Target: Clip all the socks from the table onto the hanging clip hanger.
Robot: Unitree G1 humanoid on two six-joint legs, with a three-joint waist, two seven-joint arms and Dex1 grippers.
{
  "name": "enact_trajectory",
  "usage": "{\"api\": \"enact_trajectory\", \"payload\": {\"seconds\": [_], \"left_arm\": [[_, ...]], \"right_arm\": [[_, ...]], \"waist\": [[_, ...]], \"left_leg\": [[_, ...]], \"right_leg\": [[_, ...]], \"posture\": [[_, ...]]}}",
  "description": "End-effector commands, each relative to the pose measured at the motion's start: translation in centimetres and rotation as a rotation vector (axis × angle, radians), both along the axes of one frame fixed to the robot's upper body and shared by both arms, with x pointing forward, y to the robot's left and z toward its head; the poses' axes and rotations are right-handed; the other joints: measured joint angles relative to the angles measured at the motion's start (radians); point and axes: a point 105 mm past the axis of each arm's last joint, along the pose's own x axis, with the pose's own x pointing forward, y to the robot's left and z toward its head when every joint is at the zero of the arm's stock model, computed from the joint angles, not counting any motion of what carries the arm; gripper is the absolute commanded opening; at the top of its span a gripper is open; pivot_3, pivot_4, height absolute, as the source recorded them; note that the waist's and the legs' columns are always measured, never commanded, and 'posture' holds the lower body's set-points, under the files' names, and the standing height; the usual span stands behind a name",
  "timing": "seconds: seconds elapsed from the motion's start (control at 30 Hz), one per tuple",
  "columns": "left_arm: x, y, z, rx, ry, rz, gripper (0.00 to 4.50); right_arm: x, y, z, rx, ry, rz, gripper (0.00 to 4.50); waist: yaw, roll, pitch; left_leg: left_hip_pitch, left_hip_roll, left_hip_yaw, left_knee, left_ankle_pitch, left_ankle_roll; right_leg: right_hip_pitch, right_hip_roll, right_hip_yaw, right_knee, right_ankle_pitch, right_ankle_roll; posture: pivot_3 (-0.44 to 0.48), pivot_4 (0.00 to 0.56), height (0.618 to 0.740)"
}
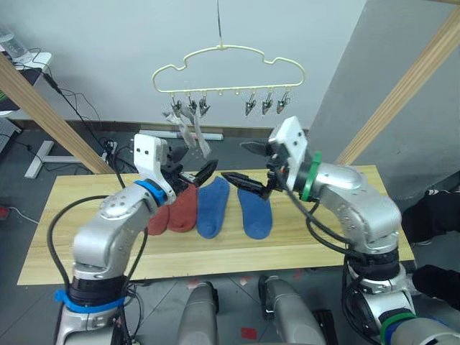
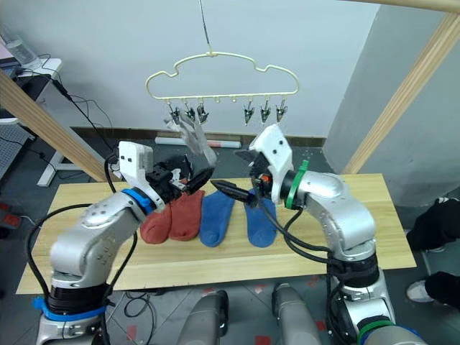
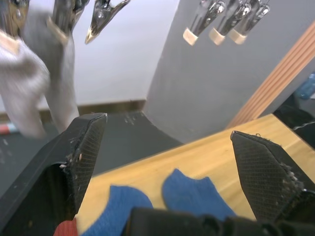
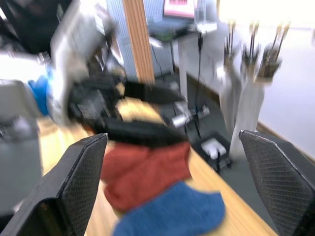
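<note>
The pale yellow clip hanger [image 1: 228,70] hangs above the far edge of the table [image 1: 86,248]. Two light grey socks [image 1: 191,134] dangle from its left clips; the right clips [image 1: 267,103] are bare. Flat on the table lie two rust-red socks [image 1: 184,209] and two blue socks [image 1: 213,207], side by side. My left gripper [image 1: 192,172] hovers open above the red socks, just below the grey ones, with nothing in it. My right gripper [image 1: 246,165] is open and empty above the right blue sock [image 1: 256,213], pointing toward the left gripper.
Slanted wooden frame poles stand at the left [image 1: 44,109] and right [image 1: 410,85]. Cables and a white stand [image 1: 39,154] lie on the floor behind the table. A person's dark-clad leg [image 1: 435,214] shows at the right edge.
</note>
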Motion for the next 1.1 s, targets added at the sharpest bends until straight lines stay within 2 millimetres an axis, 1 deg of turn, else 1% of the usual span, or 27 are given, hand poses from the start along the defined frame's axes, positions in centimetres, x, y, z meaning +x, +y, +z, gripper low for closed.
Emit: {"api": "enact_trajectory", "payload": {"seconds": [0.03,0.07,0.1,0.2,0.3,0.53,0.7,0.9,0.97,1.1], "left_arm": [[0.0,0.0,1.9,-0.041,-0.125,0.016,3.91],[0.2,0.0,1.9,-0.015,-0.152,0.034,3.64],[0.6,-0.1,1.9,-0.024,-0.155,0.054,3.27],[1.5,-0.8,1.9,-0.048,-0.161,0.080,2.38],[1.8,-1.5,2.0,-0.045,-0.180,0.066,2.38],[2.9,-2.0,1.6,-0.049,-0.184,0.106,2.38],[3.5,-2.4,1.7,-0.049,-0.194,0.115,2.38],[4.2,-2.2,1.9,-0.050,-0.207,0.131,2.38],[4.7,-1.6,2.3,-0.053,-0.219,0.166,2.38],[5.2,-1.6,2.3,-0.045,-0.227,0.162,2.38]], "right_arm": [[-1.2,-0.4,1.5,0.034,-0.053,0.023,4.50],[-1.1,-0.5,1.4,0.032,-0.049,0.021,4.50],[-1.1,-0.6,1.4,0.030,-0.052,0.018,4.50],[-1.0,-0.6,1.7,0.038,-0.056,0.015,4.50],[-0.7,-0.6,2.1,0.048,-0.069,0.005,4.50],[-0.1,-0.4,2.7,0.062,-0.092,-0.020,4.50],[-0.3,-0.1,3.4,0.083,-0.102,-0.010,4.50],[-0.8,0.2,4.0,0.110,-0.106,0.028,4.50],[-1.0,0.3,4.1,0.108,-0.109,0.035,4.50],[-0.8,0.2,4.0,0.106,-0.106,0.025,4.50]], "waist": [[0.000,0.000,0.000],[-0.001,0.000,0.000],[-0.002,0.000,0.000],[-0.002,0.000,0.000],[-0.003,0.000,0.000],[-0.004,-0.001,0.000],[-0.005,0.000,0.000],[-0.005,-0.001,0.000],[-0.005,-0.001,0.000],[-0.005,-0.001,0.000]], "left_leg": [[0.000,0.000,0.000,0.000,0.000,0.000],[0.000,0.000,0.000,0.000,0.000,0.000],[0.000,0.000,0.000,0.000,0.000,0.000],[0.000,-0.001,0.000,0.001,0.000,0.000],[0.000,-0.001,0.000,0.001,0.000,0.000],[0.000,0.000,0.000,0.001,0.000,0.001],[0.000,0.000,0.000,0.001,0.000,0.001],[0.000,0.000,0.000,0.001,0.000,0.001],[0.000,0.000,0.000,0.001,0.000,0.001],[0.000,0.000,0.000,0.001,0.000,0.001]], "right_leg": [[0.000,0.000,0.000,0.000,0.000,0.000],[0.000,0.000,0.000,0.000,0.000,0.000],[0.000,0.000,0.000,0.000,0.000,0.000],[0.000,0.001,0.000,0.001,0.000,0.000],[0.000,0.001,0.000,0.000,0.000,0.000],[0.000,0.001,0.000,0.001,0.000,0.000],[0.001,0.001,0.000,0.001,0.000,0.001],[0.001,0.001,0.000,0.001,0.000,0.001],[0.001,0.001,-0.001,0.001,0.000,0.001],[0.001,0.001,-0.001,0.001,0.000,0.001]], "posture": [[-0.002,0.266,0.740],[-0.004,0.263,0.740],[-0.007,0.262,0.740],[-0.018,0.259,0.740],[-0.022,0.261,0.740],[-0.035,0.266,0.740],[-0.037,0.271,0.740],[-0.039,0.273,0.740],[-0.039,0.273,0.740],[-0.044,0.275,0.740]]}}
